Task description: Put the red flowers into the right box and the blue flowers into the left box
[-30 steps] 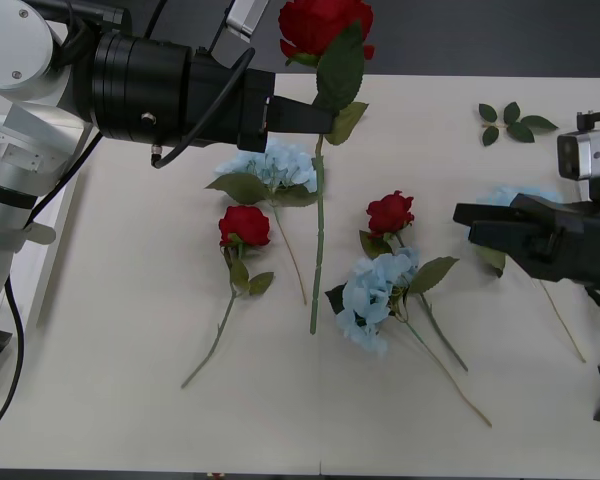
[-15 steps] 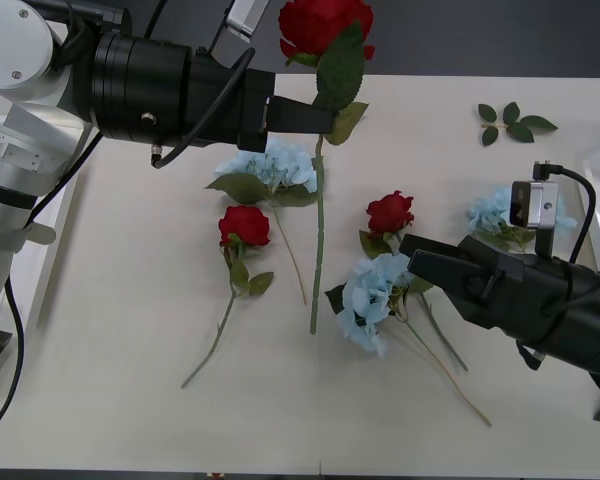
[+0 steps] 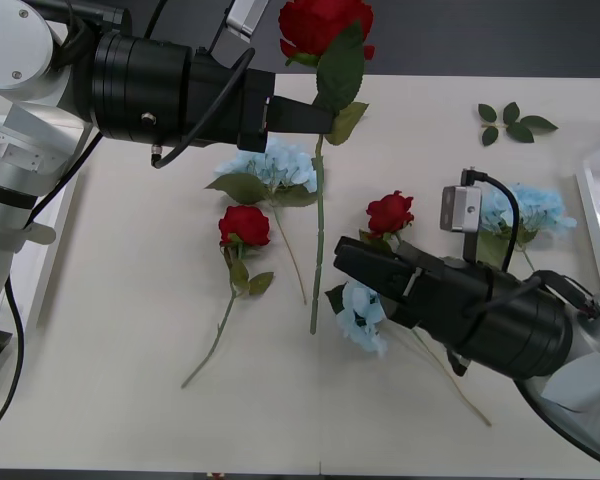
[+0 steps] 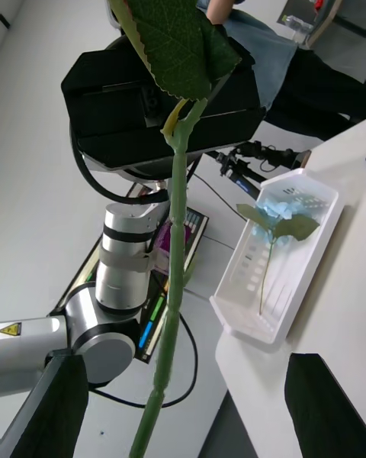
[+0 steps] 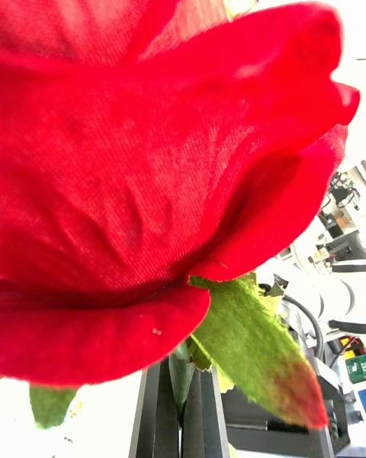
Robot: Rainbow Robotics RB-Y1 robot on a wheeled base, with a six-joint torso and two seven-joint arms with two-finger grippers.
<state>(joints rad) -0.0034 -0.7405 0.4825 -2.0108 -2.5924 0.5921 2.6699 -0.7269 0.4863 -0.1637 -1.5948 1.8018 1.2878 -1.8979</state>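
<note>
Left gripper (image 3: pixel 315 117) fingers clamped on raised red rose (image 3: pixel 323 24) stem; right gripper (image 3: pixel 352 268) fingers apart, empty, approaching stem (image 3: pixel 317 250). Step: handover; next, right closes on stem

Pale table (image 3: pixel 130 400), small flowerless leaf sprig (image 3: pixel 511 122) lying near its far right corner, dark floor (image 3: pixel 500 35) beyond the far edge, standing person (image 4: pixel 267 42) in the room behind

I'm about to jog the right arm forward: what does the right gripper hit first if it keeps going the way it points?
Probably the hanging stem of the rose held by the left gripper. It lines up between the fingers of the open right gripper, though depth is unclear.
</note>
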